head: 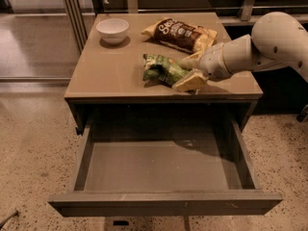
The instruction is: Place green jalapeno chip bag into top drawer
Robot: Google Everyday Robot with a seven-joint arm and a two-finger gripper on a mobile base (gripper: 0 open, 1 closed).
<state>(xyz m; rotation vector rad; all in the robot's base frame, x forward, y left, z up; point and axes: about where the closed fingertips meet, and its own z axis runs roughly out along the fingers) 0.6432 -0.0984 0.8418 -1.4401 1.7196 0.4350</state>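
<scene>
The green jalapeno chip bag (161, 69) lies wrinkled on the tan table top (106, 71), near its front middle. My gripper (189, 72) reaches in from the right on a white arm (269, 42). Its two cream fingers (190, 83) stand apart on either side of the bag's right end, low on the table. The top drawer (163, 203) is pulled fully out below the table; its grey floor (159, 165) holds nothing.
A white bowl (112, 29) sits at the table's back left. A larger dark brown and yellow bag (183, 32) lies at the back, just behind the green bag. Metal frame posts (72, 13) stand at the left, and speckled floor surrounds the drawer.
</scene>
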